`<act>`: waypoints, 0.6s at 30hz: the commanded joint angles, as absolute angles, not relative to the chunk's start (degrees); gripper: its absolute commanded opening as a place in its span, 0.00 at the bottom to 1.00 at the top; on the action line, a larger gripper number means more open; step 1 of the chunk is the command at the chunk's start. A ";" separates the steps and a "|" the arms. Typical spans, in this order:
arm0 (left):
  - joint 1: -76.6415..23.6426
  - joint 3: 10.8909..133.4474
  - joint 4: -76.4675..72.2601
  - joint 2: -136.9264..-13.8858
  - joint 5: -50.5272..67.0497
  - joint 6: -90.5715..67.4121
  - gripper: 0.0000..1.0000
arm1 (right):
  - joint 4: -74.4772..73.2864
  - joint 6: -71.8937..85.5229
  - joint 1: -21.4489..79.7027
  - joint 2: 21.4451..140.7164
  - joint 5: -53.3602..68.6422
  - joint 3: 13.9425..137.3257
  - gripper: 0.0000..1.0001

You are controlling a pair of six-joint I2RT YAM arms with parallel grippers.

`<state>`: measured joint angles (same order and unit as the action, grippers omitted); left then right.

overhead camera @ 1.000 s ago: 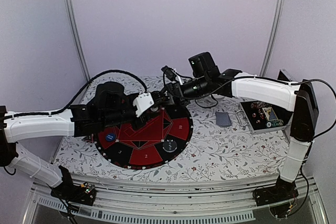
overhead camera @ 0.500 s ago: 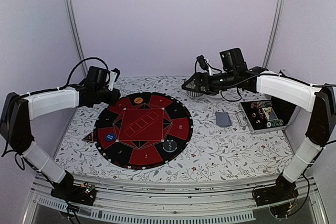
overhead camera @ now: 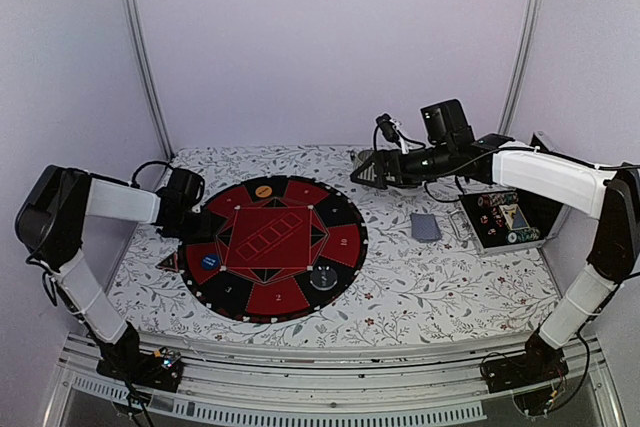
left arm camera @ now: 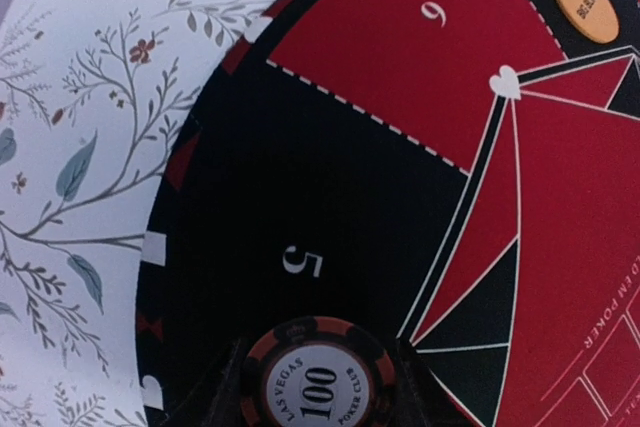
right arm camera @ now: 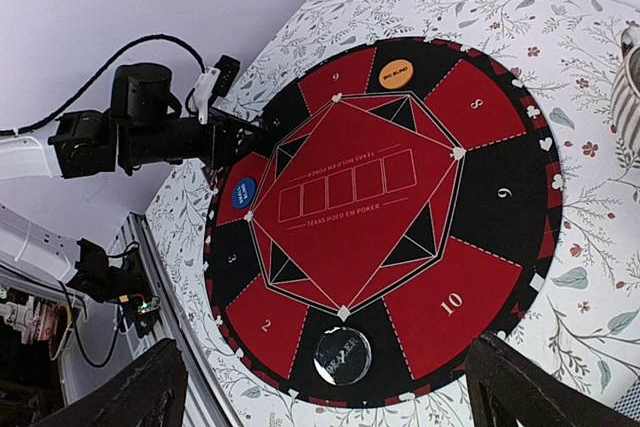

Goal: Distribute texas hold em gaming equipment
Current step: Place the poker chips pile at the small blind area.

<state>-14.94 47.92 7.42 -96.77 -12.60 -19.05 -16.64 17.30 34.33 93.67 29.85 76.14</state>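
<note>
Left gripper (left arm camera: 316, 393) pinches a black-and-orange chip (left arm camera: 318, 385) over the mat (left arm camera: 330, 177) at centre left; right gripper (overhead camera: 361, 169) gapes empty, upper right.

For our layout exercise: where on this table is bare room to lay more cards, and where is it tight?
Bare: the red centre of the mat, bordered by orange chip, blue chip and shiny disc; the cloth between mat, card deck and near edge. Crowded: card deck beside tray; left pincer grips a 100 chip over the mat's left rim.
</note>
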 commanded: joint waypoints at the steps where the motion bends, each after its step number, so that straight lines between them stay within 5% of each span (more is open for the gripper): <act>1: -15.32 44.18 4.77 -95.43 -11.18 -25.59 0.00 | -16.44 16.35 33.98 90.62 28.52 75.07 0.99; 18: -22.32 42.68 8.34 -97.32 -23.32 -33.96 0.07 | -16.52 17.22 34.06 90.92 31.05 76.46 0.99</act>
<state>-19.14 43.53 4.93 -96.49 -18.41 -29.89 -16.67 16.95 34.33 92.20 29.47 75.72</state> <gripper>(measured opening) 0.386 0.989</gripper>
